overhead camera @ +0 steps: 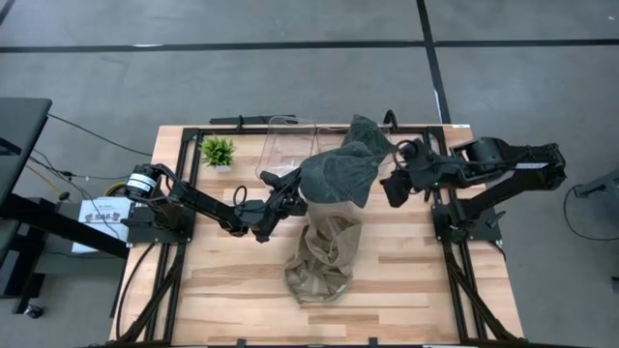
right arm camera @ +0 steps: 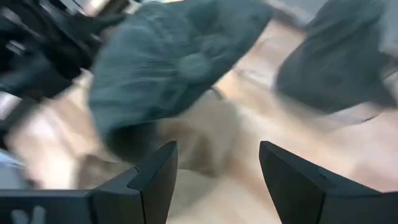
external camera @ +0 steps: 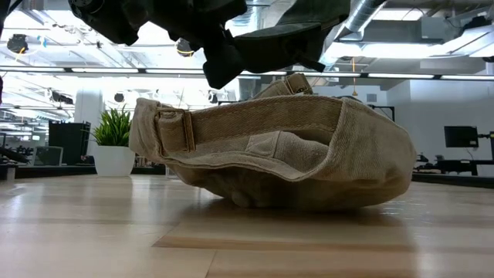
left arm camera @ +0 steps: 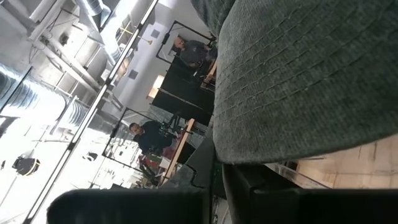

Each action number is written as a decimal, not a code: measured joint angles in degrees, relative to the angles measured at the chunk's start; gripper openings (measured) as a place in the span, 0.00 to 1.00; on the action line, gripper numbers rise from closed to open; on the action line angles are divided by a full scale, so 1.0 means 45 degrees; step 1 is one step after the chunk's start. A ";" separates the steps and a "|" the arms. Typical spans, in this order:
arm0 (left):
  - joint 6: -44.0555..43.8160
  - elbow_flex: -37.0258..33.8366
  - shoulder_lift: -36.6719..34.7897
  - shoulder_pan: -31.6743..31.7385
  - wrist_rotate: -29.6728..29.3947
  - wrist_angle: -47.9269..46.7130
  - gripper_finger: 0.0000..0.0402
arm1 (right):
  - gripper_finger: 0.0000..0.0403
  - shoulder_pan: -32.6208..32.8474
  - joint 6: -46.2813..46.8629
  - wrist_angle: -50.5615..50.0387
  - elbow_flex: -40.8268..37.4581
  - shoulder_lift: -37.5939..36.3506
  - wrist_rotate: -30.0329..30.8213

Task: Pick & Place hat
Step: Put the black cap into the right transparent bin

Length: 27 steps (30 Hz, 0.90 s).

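In the high view a small plant (overhead camera: 217, 151) stands at the upper left of the wooden surface (overhead camera: 406, 280), with a clear bin (overhead camera: 287, 145) just to its right along the top edge. The left arm reaches from the left edge toward centre, and its tool (overhead camera: 286, 192) pinches the brim of a dark grey hat (overhead camera: 338, 176), holding it up above the surface near the middle of the frame; the left wrist view shows the stitched brim (left arm camera: 311, 81) close over that tool's dark fingers. Below the grey hat, at centre, a tan hat (overhead camera: 324, 256) lies crumpled on the surface; in the low view it fills the middle of the frame (external camera: 270, 150), with the grey hat (external camera: 285, 27) hanging above it. A second dark hat (overhead camera: 369, 135) lies at upper centre. To the right, the right tool (overhead camera: 395, 186) hovers just beside the grey hat, its fingers (right arm camera: 155, 177) spread apart and holding nothing.
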 joint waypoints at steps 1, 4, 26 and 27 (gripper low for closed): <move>0.0000 0.0000 0.0000 0.0000 0.0000 0.0000 0.04 | 0.54 0.0083 0.0477 0.0206 0.0000 0.0000 -0.0141; -0.0005 0.0000 0.0000 0.0000 -0.0003 0.0000 0.04 | 0.54 0.0267 0.1727 0.1058 0.0000 0.0024 -0.0258; -0.0340 -0.0005 0.0000 0.0000 0.0063 0.0005 0.04 | 0.54 0.0401 0.2019 0.3531 0.0000 0.0029 -0.0259; -0.0340 -0.0005 0.0000 0.0000 0.0068 0.0005 0.04 | 0.54 0.0401 0.2019 0.3531 0.0000 0.0029 -0.0259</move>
